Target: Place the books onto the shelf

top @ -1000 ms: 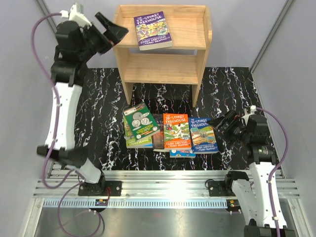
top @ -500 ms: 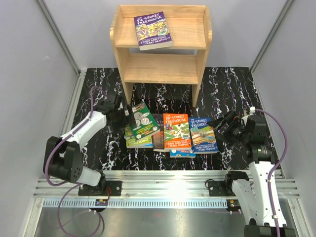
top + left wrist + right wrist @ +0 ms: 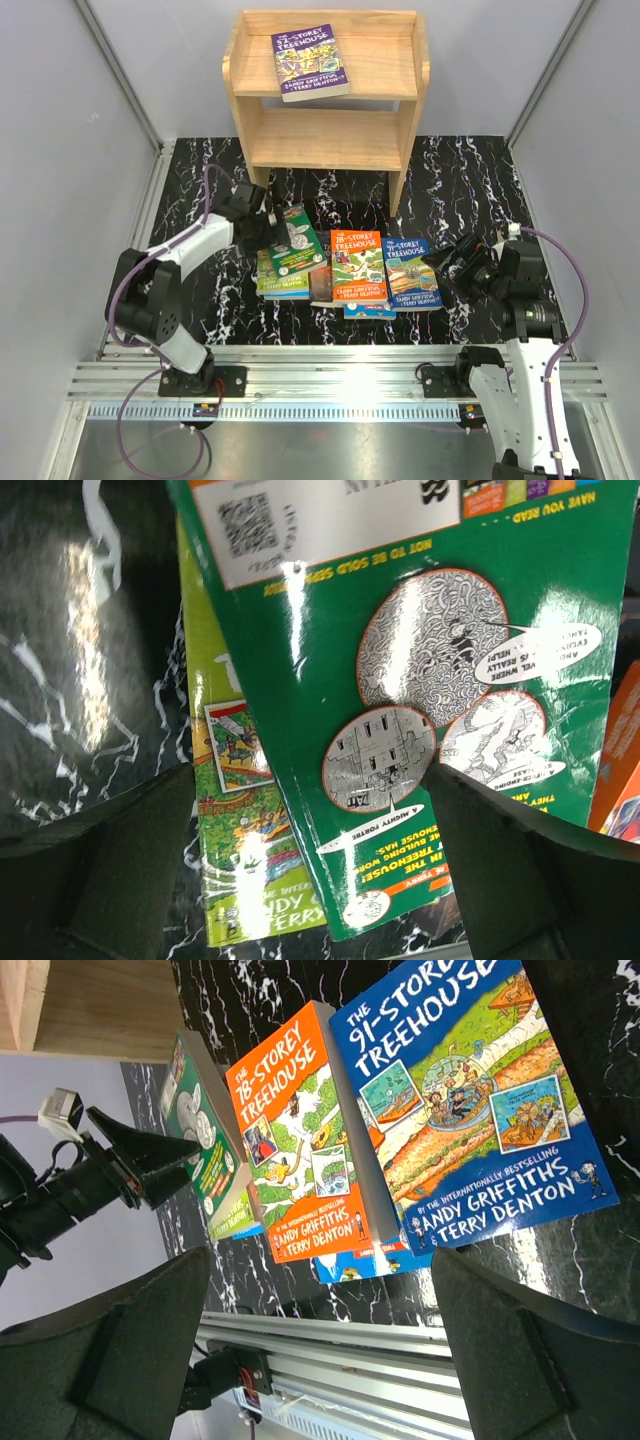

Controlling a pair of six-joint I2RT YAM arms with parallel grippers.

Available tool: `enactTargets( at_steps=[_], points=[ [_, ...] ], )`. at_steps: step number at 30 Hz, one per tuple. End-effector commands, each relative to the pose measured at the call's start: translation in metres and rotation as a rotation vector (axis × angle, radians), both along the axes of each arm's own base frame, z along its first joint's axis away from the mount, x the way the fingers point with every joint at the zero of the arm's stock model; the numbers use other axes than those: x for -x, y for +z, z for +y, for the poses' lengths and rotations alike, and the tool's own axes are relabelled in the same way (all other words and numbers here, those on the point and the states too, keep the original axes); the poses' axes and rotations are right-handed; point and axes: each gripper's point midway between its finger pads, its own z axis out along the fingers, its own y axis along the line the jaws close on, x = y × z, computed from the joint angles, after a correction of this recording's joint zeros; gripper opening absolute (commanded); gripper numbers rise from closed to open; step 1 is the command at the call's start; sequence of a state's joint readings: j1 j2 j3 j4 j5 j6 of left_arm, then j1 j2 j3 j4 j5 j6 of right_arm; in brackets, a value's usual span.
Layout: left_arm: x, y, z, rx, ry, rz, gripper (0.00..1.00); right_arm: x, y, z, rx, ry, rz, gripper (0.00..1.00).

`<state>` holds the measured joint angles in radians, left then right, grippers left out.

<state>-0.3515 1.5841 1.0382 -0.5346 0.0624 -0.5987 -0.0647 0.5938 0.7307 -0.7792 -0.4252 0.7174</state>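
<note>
The light wooden shelf (image 3: 240, 95) stands at the back with a purple book (image 3: 309, 62) flat on its top board. The other books lie in a loose pile on the black marbled mat. A green back cover (image 3: 293, 240) (image 3: 420, 680) tops a lime-green book (image 3: 240, 810). Beside them lie the orange "78-Storey" (image 3: 358, 265) (image 3: 300, 1150) and the blue "91-Storey" (image 3: 410, 272) (image 3: 470, 1110). My left gripper (image 3: 264, 222) (image 3: 320, 880) hovers open over the green book's left edge, one finger on each side. My right gripper (image 3: 456, 262) (image 3: 320, 1350) is open just right of the blue book, holding nothing.
The shelf's lower tier (image 3: 325, 138) is bare. Another blue book (image 3: 368, 310) pokes out from under the orange one. Grey walls close in left and right, and the aluminium rail (image 3: 330, 375) runs along the near edge.
The left arm swung down from beside the shelf top to the green book and edged closer to it. The right gripper sank slightly. Both grippers stayed open.
</note>
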Motion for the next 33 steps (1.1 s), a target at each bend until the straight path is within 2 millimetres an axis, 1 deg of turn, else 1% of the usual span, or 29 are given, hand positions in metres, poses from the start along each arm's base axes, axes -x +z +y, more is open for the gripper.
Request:
enactTargets(
  at_steps=[1, 3, 4, 5, 6, 7, 8, 9, 10, 11, 13, 14, 15, 17, 18, 19, 21, 22, 23, 24, 25, 27, 28, 29, 30, 31, 33],
  points=[
    [0.003, -0.029, 0.006, -0.097, -0.009, 0.084, 0.99, 0.002, 0.015, -0.005, 0.045, -0.01, -0.04, 1.0],
    [0.008, -0.045, 0.016, -0.147, 0.0, 0.116, 0.99, 0.003, 0.014, -0.006, 0.049, -0.014, -0.037, 1.0],
    [0.013, -0.052, 0.017, -0.148, -0.007, 0.135, 0.99, 0.004, 0.014, -0.007, 0.051, -0.014, -0.036, 1.0],
    [0.02, -0.063, 0.019, -0.138, -0.013, 0.153, 0.99, 0.004, 0.013, -0.007, 0.054, -0.018, -0.03, 1.0],
    [0.022, -0.067, 0.021, -0.109, -0.006, 0.165, 0.99, 0.005, 0.012, -0.007, 0.055, -0.019, -0.03, 1.0],
    [0.024, -0.071, 0.023, -0.085, 0.0, 0.172, 0.94, 0.005, 0.012, -0.008, 0.056, -0.022, -0.028, 1.0],
    [0.032, -0.079, 0.021, -0.031, -0.004, 0.186, 0.88, 0.005, 0.011, -0.008, 0.058, -0.024, -0.027, 1.0],
    [0.03, -0.081, 0.03, -0.01, 0.025, 0.188, 0.79, 0.005, 0.011, -0.008, 0.058, -0.026, -0.026, 1.0],
    [0.032, -0.083, 0.029, 0.022, 0.013, 0.187, 0.69, 0.006, 0.01, -0.008, 0.058, -0.026, -0.023, 1.0],
    [0.029, -0.082, 0.028, 0.047, 0.01, 0.166, 0.56, 0.005, 0.009, -0.009, 0.057, -0.028, -0.021, 1.0],
    [0.031, -0.081, 0.029, 0.057, 0.003, 0.166, 0.45, 0.005, 0.006, -0.009, 0.058, -0.029, -0.015, 1.0],
    [0.032, -0.08, 0.029, 0.059, -0.002, 0.167, 0.33, 0.005, 0.004, -0.009, 0.054, -0.031, -0.005, 1.0],
    [0.029, -0.078, 0.029, 0.064, -0.004, 0.163, 0.25, 0.005, 0.004, -0.009, 0.052, -0.033, -0.006, 1.0],
    [0.03, -0.075, 0.031, 0.069, -0.007, 0.171, 0.13, 0.004, 0.003, -0.008, 0.047, -0.031, 0.0, 1.0],
    [0.029, -0.072, 0.033, 0.078, 0.002, 0.17, 0.0, 0.004, 0.003, -0.008, 0.046, -0.032, -0.001, 1.0],
    [0.029, -0.069, 0.035, 0.083, 0.008, 0.169, 0.0, 0.003, 0.003, -0.008, 0.044, -0.032, -0.002, 1.0],
    [0.028, -0.057, 0.042, 0.063, 0.025, 0.151, 0.0, 0.003, 0.003, -0.008, 0.042, -0.033, -0.003, 1.0],
    [0.021, -0.041, 0.043, 0.055, 0.014, 0.102, 0.0, 0.003, 0.004, -0.007, 0.042, -0.031, -0.005, 1.0],
    [0.024, -0.034, 0.051, 0.021, 0.023, 0.102, 0.0, 0.003, 0.004, -0.007, 0.041, -0.028, -0.007, 1.0],
    [0.021, -0.024, 0.053, 0.004, 0.025, 0.079, 0.0, 0.003, 0.005, -0.006, 0.037, -0.027, -0.008, 1.0],
    [0.019, -0.004, 0.058, -0.014, 0.028, 0.043, 0.0, 0.002, 0.005, -0.006, 0.033, -0.025, -0.009, 1.0],
    [0.015, 0.017, 0.065, -0.049, 0.041, -0.01, 0.0, 0.001, 0.006, -0.004, 0.017, -0.021, -0.01, 1.0],
    [0.017, 0.033, 0.068, -0.059, 0.041, -0.039, 0.0, -0.001, 0.006, -0.002, 0.009, -0.018, -0.012, 1.0],
    [0.011, 0.05, 0.069, -0.06, 0.047, -0.082, 0.0, -0.002, 0.009, -0.001, -0.003, -0.017, -0.019, 1.0],
    [0.01, 0.06, 0.069, -0.056, 0.046, -0.107, 0.0, -0.004, 0.009, 0.001, -0.013, -0.011, -0.017, 1.0],
    [0.012, 0.076, 0.069, -0.049, 0.047, -0.142, 0.0, -0.007, 0.014, 0.002, -0.025, -0.005, -0.038, 1.0],
    [0.009, 0.102, 0.065, -0.02, 0.037, -0.2, 0.0, -0.012, 0.021, 0.012, -0.074, 0.04, -0.045, 1.0]
  ],
)
